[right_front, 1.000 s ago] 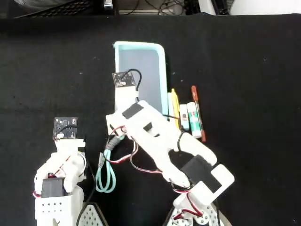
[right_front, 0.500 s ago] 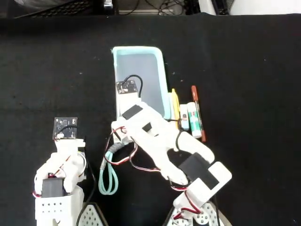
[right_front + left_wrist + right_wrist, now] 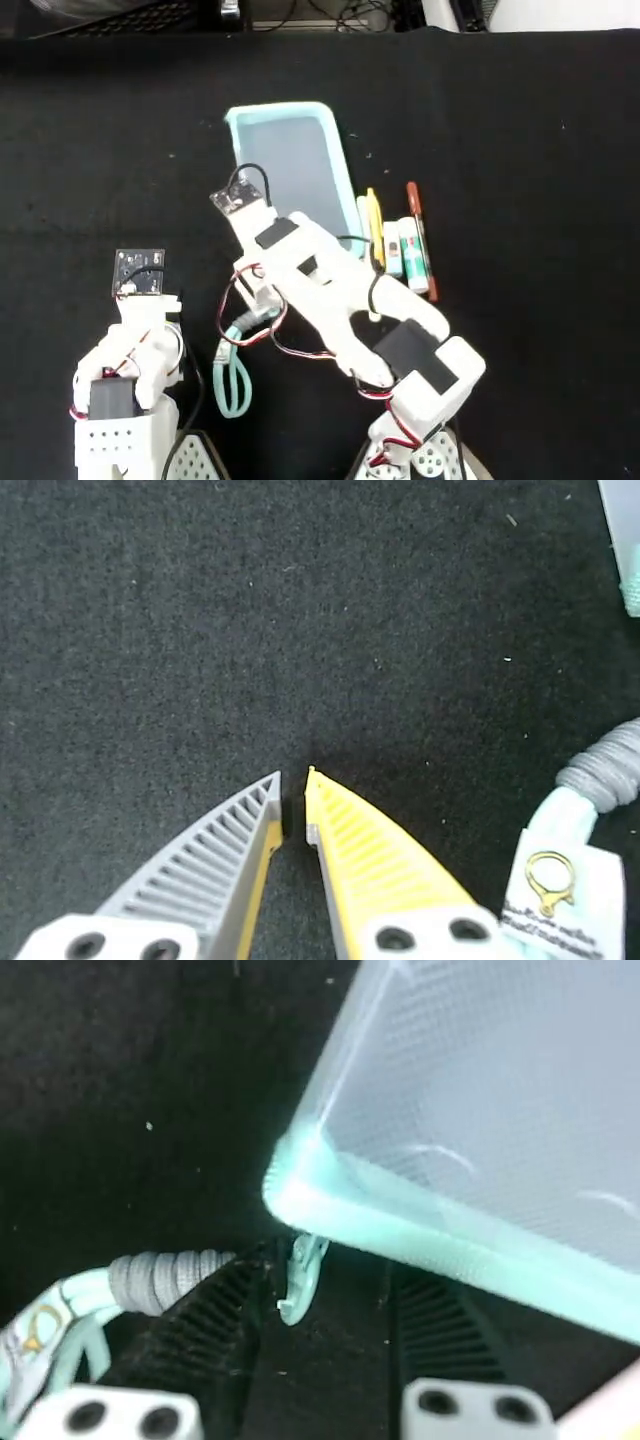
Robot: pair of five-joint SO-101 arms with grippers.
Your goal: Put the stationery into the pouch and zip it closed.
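Observation:
The pouch [image 3: 288,160] is a pale mesh case with a teal rim, lying slightly askew at the table's middle. Its stationery lies beside its right edge: a yellow pen [image 3: 373,228], a brown-red pen [image 3: 414,235] and white-and-green sticks [image 3: 400,250]. The right arm [image 3: 330,290] stretches to the pouch's near left corner [image 3: 300,1195]. My right gripper [image 3: 325,1280] is open there, with the teal zipper pull [image 3: 300,1278] between its black fingers, close to one of them. The left gripper [image 3: 293,777] is shut on nothing, over bare cloth at the left arm [image 3: 130,340].
The pouch's teal strap loop [image 3: 232,375] trails toward the arm bases, with a grey wrap [image 3: 600,770] and a tag with a gold clasp [image 3: 550,880]. Black cloth covers the table. Cables and equipment line the far edge [image 3: 300,15].
The right gripper has swung left at the pouch's near corner. The pouch has turned with it, its far end now leaning left. The strap loop has slid nearer the bases. The left arm is still.

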